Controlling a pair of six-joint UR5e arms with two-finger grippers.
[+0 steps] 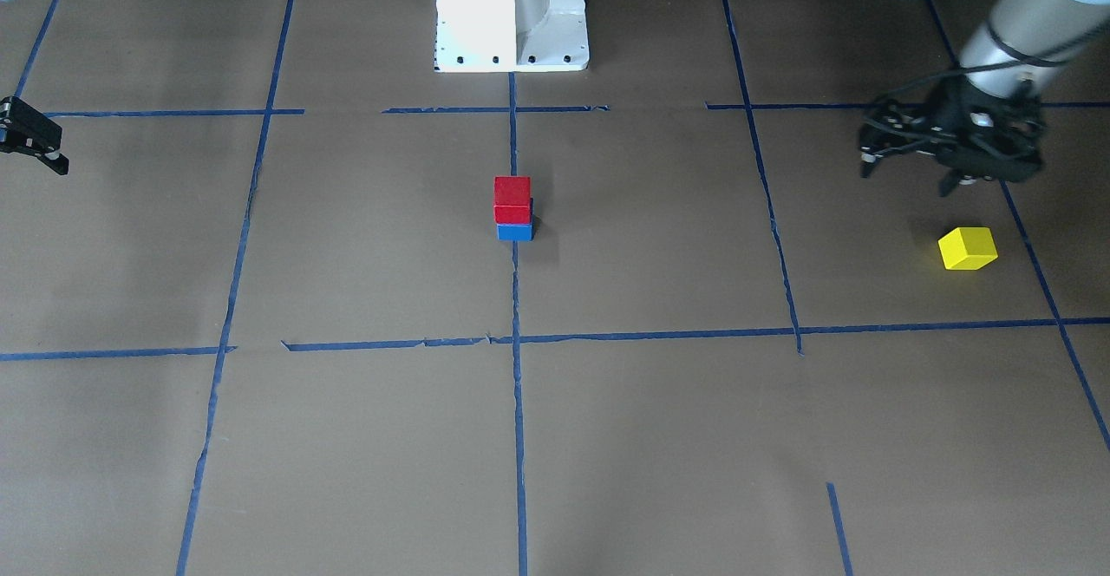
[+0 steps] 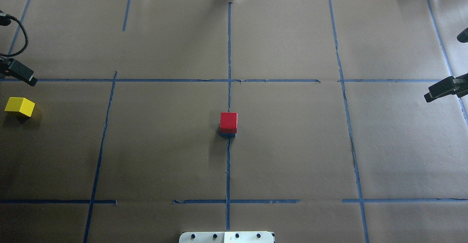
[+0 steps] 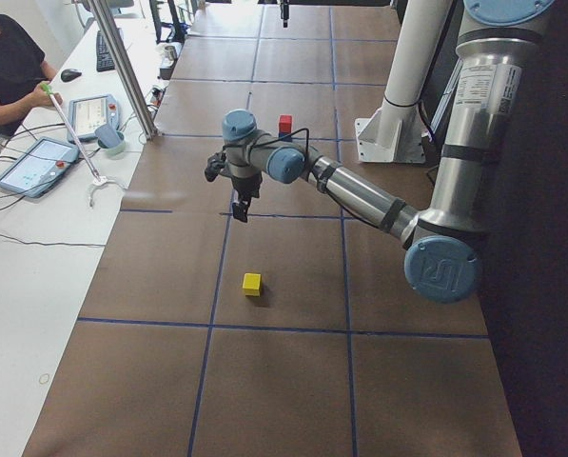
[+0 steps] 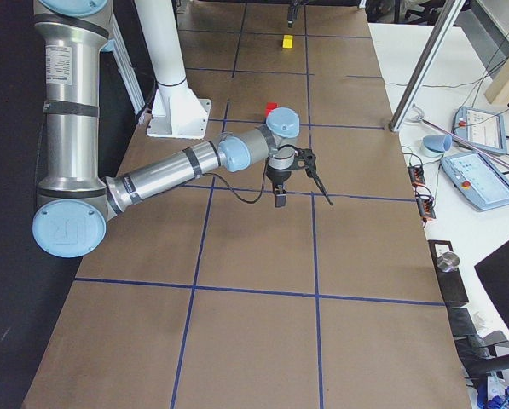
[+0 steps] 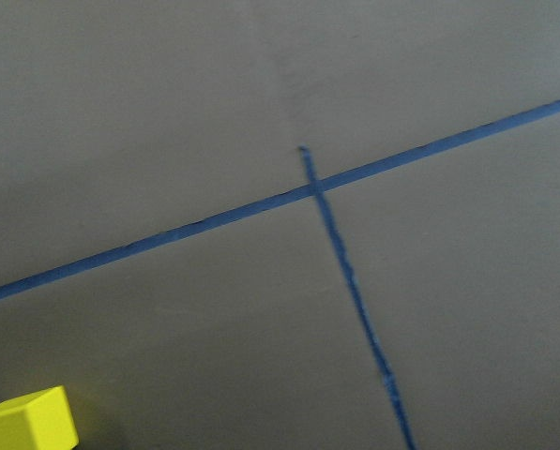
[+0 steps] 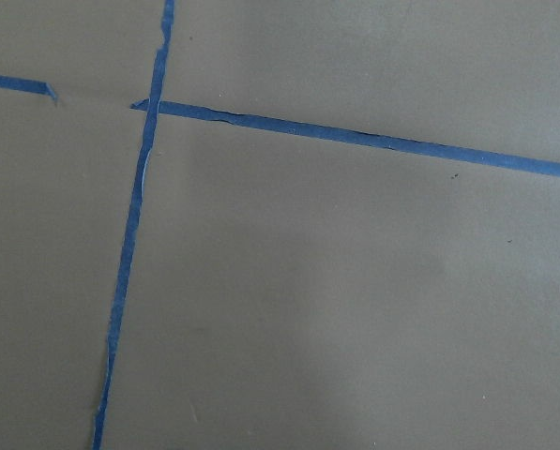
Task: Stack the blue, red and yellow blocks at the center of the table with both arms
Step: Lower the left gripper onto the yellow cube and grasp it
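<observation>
A: The cubes?
B: Small matte red cube (image 2: 228,121) on blue cube (image 1: 514,232), brown table (image 2: 292,155) centre; yellow cube (image 2: 20,106) at nine o'clock.
A: Grippers?
B: The left gripper (image 1: 907,177) hovers beside yellow, fingers apart; the right gripper (image 4: 303,199) hovers open at the opposite side.

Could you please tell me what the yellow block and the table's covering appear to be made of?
Yellow block: likely painted wood or plastic; matte, crisp edges, no glare. Table covering: seemingly brown kraft paper; dull, with a thin sheet edge at the far side.
</observation>
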